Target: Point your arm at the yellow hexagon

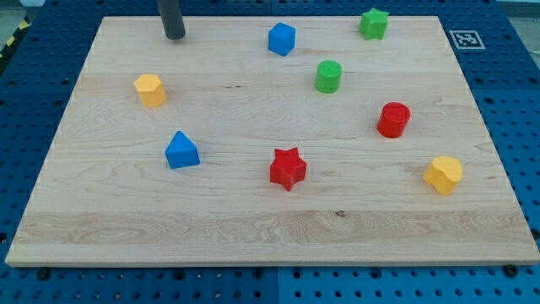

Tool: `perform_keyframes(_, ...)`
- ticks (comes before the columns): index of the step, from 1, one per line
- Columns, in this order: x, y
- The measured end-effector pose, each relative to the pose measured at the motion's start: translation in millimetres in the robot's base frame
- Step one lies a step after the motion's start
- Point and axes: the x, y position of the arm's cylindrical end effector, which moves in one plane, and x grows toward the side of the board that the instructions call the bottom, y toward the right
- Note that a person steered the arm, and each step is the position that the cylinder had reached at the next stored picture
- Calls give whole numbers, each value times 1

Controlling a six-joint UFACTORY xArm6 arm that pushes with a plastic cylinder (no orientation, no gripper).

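A yellow block that looks hexagonal (149,89) sits on the wooden board (270,224) at the view's left. A second yellow block (443,175), whose shape is harder to make out, sits near the view's right edge. My tip (175,36) rests on the board near the view's top left. It is above and slightly right of the left yellow block, with a clear gap between them. It touches no block.
A blue cube (282,39), a green star (374,24) and a green cylinder (328,76) stand along the view's top. A red round block (393,120), a red star (288,168) and a blue triangular block (181,151) lie lower down.
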Motion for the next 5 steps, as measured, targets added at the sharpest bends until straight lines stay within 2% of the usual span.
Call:
perform_keyframes(3,1,13)
perform_keyframes(4,21,-5)
perform_keyframes(5,66,-37)
